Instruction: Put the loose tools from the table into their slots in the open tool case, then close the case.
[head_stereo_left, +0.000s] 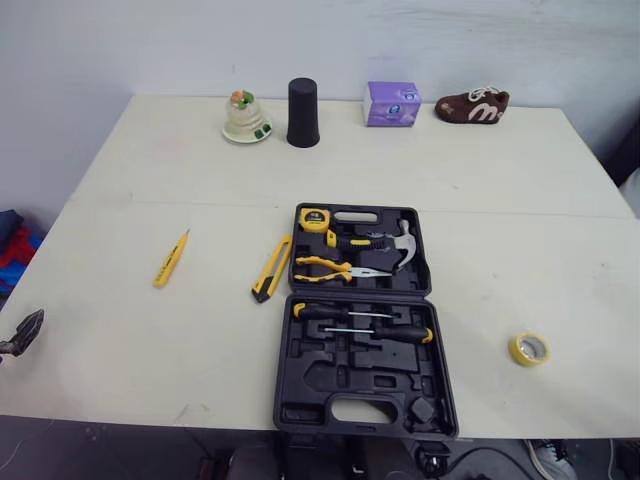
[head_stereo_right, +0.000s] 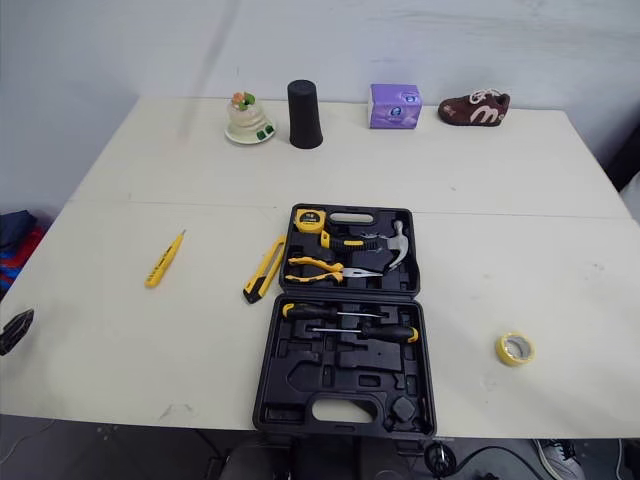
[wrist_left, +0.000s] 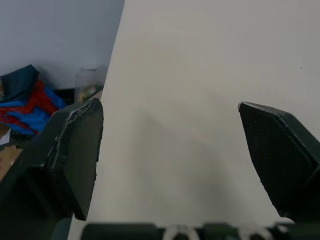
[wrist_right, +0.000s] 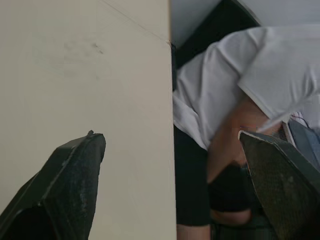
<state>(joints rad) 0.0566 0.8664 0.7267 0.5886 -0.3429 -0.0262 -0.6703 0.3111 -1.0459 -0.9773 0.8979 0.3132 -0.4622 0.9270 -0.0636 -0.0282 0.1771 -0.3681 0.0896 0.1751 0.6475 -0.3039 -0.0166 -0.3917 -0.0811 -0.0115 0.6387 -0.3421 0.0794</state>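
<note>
The open black tool case (head_stereo_left: 362, 372) lies at the table's front middle. Its far half holds a tape measure (head_stereo_left: 314, 218), hammer (head_stereo_left: 399, 244) and pliers (head_stereo_left: 336, 268); two screwdrivers (head_stereo_left: 360, 322) sit in the near half. A yellow utility knife (head_stereo_left: 271, 268) lies just left of the case. Further left is a slim yellow tester pen (head_stereo_left: 171, 258). A yellow tape roll (head_stereo_left: 529, 348) rests right of the case. My left gripper (wrist_left: 167, 105) hangs open at the table's left edge, its tip (head_stereo_left: 22, 333) low at the far left. My right gripper (wrist_right: 169, 135) is open over a table edge.
Along the back stand a figurine dish (head_stereo_left: 246, 118), a black cup (head_stereo_left: 303, 113), a purple box (head_stereo_left: 392, 103) and a brown shoe (head_stereo_left: 473, 105). Coloured cloth (head_stereo_left: 15, 245) lies on the floor to the left. A person in a white shirt (wrist_right: 235, 85) is beyond the table edge.
</note>
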